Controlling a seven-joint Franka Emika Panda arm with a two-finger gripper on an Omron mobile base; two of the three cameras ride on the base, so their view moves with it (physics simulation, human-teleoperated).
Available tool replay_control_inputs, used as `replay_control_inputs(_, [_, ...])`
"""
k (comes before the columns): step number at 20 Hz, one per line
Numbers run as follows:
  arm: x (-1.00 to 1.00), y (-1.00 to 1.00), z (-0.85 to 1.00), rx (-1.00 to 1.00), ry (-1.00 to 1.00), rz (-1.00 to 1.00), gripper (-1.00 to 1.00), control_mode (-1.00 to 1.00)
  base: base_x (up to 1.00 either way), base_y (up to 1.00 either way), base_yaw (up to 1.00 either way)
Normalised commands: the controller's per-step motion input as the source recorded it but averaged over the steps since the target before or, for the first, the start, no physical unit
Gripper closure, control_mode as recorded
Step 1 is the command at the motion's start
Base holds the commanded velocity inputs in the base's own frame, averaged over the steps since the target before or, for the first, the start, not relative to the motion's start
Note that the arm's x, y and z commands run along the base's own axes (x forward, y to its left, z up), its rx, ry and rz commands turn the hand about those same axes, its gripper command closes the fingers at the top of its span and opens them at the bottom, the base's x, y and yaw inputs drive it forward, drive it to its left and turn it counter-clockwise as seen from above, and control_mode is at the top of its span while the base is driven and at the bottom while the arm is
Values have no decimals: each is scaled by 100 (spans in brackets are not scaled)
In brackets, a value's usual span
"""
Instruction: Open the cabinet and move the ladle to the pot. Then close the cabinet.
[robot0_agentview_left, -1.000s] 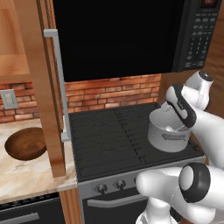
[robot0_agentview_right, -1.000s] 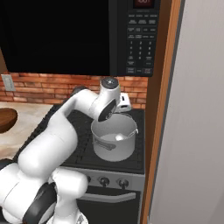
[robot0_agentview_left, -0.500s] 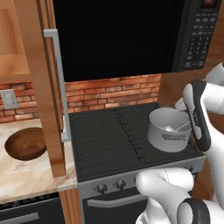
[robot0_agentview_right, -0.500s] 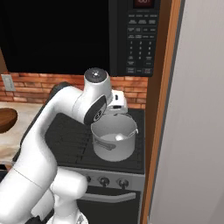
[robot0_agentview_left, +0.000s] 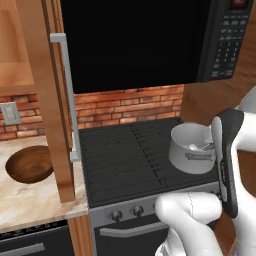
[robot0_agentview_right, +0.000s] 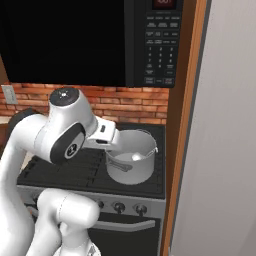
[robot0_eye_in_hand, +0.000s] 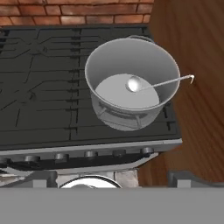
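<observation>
Claw tips (robot0_eye_in_hand: 109, 178) poke up at the bottom of the hand view, spread wide with nothing between them, looking down from above and in front of the stove onto the pot (robot0_eye_in_hand: 132, 83). That grey brushed-steel pot, straight-sided with small side handles, sits on the right-hand burner of the black stove (robot0_eye_in_hand: 43, 109). The ladle (robot0_eye_in_hand: 153, 83) already lies inside it: its small round cup rests on the pot floor, and its long thin silvery handle slants up over the rim towards the wooden panel beside the stove, ending in a little hook. Judging by this, the ladle step looks done and what remains is the cabinet (robot0_agentview_left: 45, 100). Its medium-brown door stands swung out over the tabletop (robot0_agentview_left: 30, 200), edge-on in the left base view, with the long silver bar handle (robot0_agentview_left: 69, 95) running vertically. It lies well to the left of the pot, across the whole stove, so the claw would need to travel left and rise to reach it. A dark wooden bowl (robot0_agentview_left: 29, 164) sits on the tabletop just beyond the door.
</observation>
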Motion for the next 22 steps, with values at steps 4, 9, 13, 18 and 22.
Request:
replay_control_inputs(4, [-50,36,0,0,0,-1,-100,-100,0,0,0])
replay_control_inputs(9, [-24,7,1,0,-5,10,-100,-100,0,0,0])
replay_control_inputs(13, [-8,-2,0,1,-2,10,-100,-100,0,0,0])
replay_control_inputs(18, [-22,0,0,0,-1,3,-100,100,-60,0,1])
replay_control_inputs(22, [0,0,0,0,0,0,-100,100,-100,6,0])
